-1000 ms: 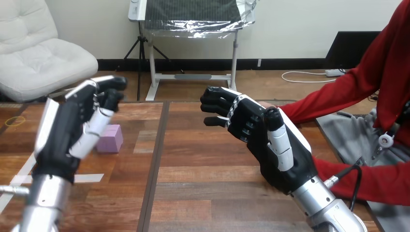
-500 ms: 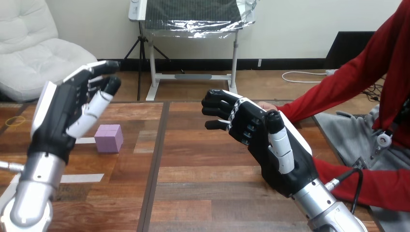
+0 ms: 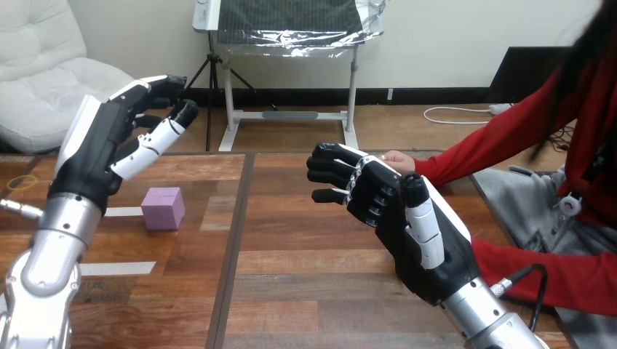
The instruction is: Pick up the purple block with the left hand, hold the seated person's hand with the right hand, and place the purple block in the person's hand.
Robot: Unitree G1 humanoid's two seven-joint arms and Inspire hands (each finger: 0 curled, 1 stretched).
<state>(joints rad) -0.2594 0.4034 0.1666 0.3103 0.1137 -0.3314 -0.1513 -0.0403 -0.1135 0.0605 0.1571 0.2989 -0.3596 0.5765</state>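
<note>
The purple block (image 3: pixel 163 208) sits on the wooden table (image 3: pixel 305 269) at the left, with nothing touching it. My left hand (image 3: pixel 105 149) hangs in the air above and to the left of the block, open, its fingers relaxed and pointing right. Over the table's middle my right hand (image 3: pixel 407 218) is raised, thumb straight and fingers loosely bent to the left, holding nothing. The person's hand (image 3: pixel 397 161) shows just behind my right hand's knuckles; I cannot tell whether they touch. Its red sleeve (image 3: pixel 495 145) runs off to the right.
White tape strips (image 3: pixel 116 267) lie on the table at the left, near the block. The person's other red-sleeved arm (image 3: pixel 553 273) rests along the table's right edge, close to my right forearm.
My left hand has moved farther away, uncovering the block. My right hand has shifted only slightly. More of the person's hand shows behind it.
</note>
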